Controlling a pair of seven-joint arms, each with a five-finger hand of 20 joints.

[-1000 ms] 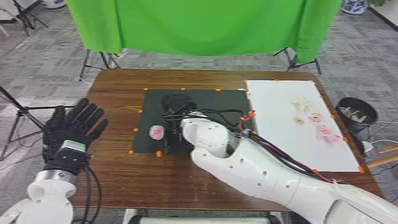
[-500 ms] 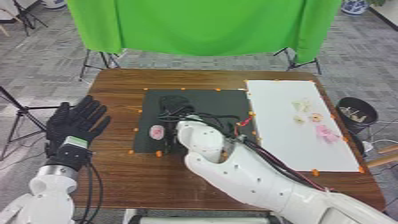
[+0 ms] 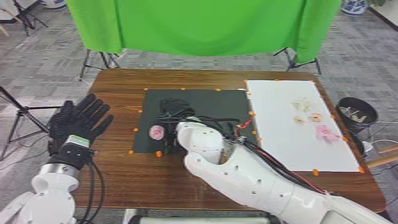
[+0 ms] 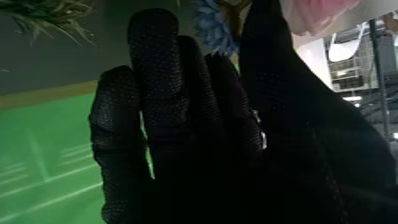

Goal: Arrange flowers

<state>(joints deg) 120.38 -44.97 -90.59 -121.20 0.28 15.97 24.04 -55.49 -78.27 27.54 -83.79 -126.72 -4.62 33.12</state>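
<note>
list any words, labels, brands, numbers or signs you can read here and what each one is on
No readable words, labels, brands, numbers or signs in either view.
Pale patch at the wrist end of the left robot hand: too small to tell whether it carries print.
Small dark marks on the white right arm: too small to make out, nothing legible.

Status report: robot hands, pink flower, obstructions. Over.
Left robot hand open, off mat. Right robot hand over mat, fingers partly curled. Pink flower on mat. Right arm partly hides mat.
</note>
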